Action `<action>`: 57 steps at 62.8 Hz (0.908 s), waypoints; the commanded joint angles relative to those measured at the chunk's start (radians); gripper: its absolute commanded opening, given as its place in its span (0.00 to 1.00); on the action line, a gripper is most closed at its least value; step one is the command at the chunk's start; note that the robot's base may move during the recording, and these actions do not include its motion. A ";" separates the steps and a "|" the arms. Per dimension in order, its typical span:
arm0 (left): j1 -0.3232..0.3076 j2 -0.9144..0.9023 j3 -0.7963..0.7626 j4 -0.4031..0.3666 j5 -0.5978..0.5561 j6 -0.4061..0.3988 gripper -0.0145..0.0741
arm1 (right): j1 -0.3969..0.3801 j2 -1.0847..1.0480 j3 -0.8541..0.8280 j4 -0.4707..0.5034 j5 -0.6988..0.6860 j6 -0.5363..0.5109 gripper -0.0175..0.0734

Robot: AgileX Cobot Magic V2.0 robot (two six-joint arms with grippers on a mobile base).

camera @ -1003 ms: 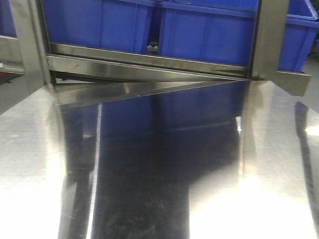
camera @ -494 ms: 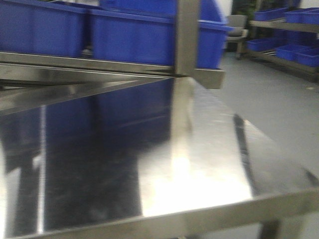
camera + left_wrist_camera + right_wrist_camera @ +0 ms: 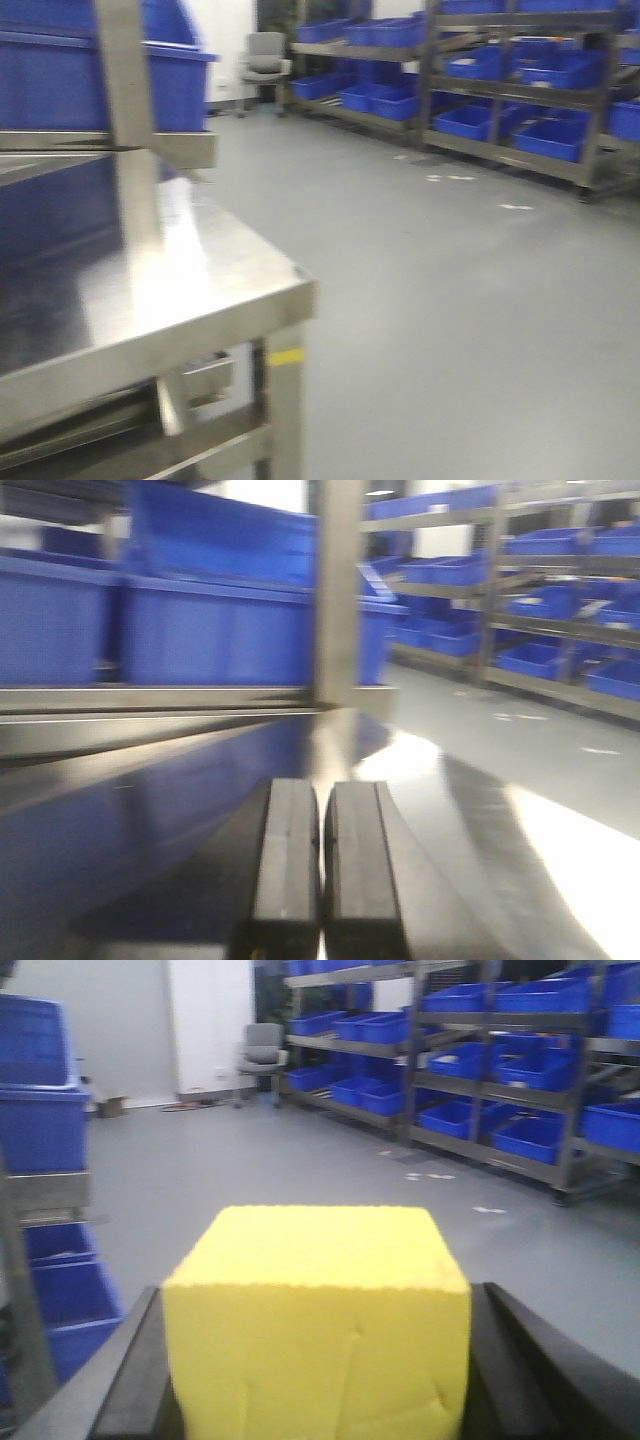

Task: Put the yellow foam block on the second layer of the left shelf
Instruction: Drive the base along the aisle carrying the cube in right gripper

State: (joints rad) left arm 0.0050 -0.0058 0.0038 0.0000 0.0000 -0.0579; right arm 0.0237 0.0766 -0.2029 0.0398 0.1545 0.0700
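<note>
The yellow foam block (image 3: 318, 1325) fills the lower middle of the right wrist view. My right gripper (image 3: 318, 1360) is shut on it, with a black finger (image 3: 120, 1380) pressed on each side. My left gripper (image 3: 321, 860) is shut and empty, its two black fingers (image 3: 285, 865) together just above the shiny steel table top (image 3: 480, 840). Neither gripper nor the block shows in the front view.
A steel table (image 3: 180, 290) with its corner and leg stands at the left. Blue bins (image 3: 60, 80) sit on its raised shelf behind an upright post (image 3: 125, 70). Shelving racks with blue bins (image 3: 520, 90) line the far right. Grey floor (image 3: 450, 300) lies between; a chair (image 3: 265, 55) stands far back.
The front view has swung to the right: the table and blue bins slid to the left edge, and the open floor and far racks came into view.
</note>
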 commanded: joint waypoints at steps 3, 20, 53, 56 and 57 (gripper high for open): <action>-0.005 -0.018 0.027 -0.006 -0.081 -0.003 0.30 | -0.007 0.012 -0.028 0.003 -0.098 -0.008 0.75; -0.005 -0.018 0.027 -0.006 -0.081 -0.003 0.30 | -0.007 0.012 -0.028 0.003 -0.098 -0.008 0.75; -0.005 -0.018 0.027 -0.006 -0.081 -0.003 0.30 | -0.007 0.012 -0.028 0.003 -0.098 -0.008 0.75; -0.005 -0.018 0.027 -0.006 -0.081 -0.003 0.30 | -0.007 0.012 -0.028 0.003 -0.098 -0.008 0.75; -0.005 -0.018 0.027 -0.006 -0.081 -0.003 0.30 | -0.007 0.012 -0.028 0.003 -0.098 -0.008 0.75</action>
State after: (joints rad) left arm 0.0050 -0.0058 0.0038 0.0000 0.0000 -0.0579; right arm 0.0237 0.0766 -0.2029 0.0398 0.1545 0.0700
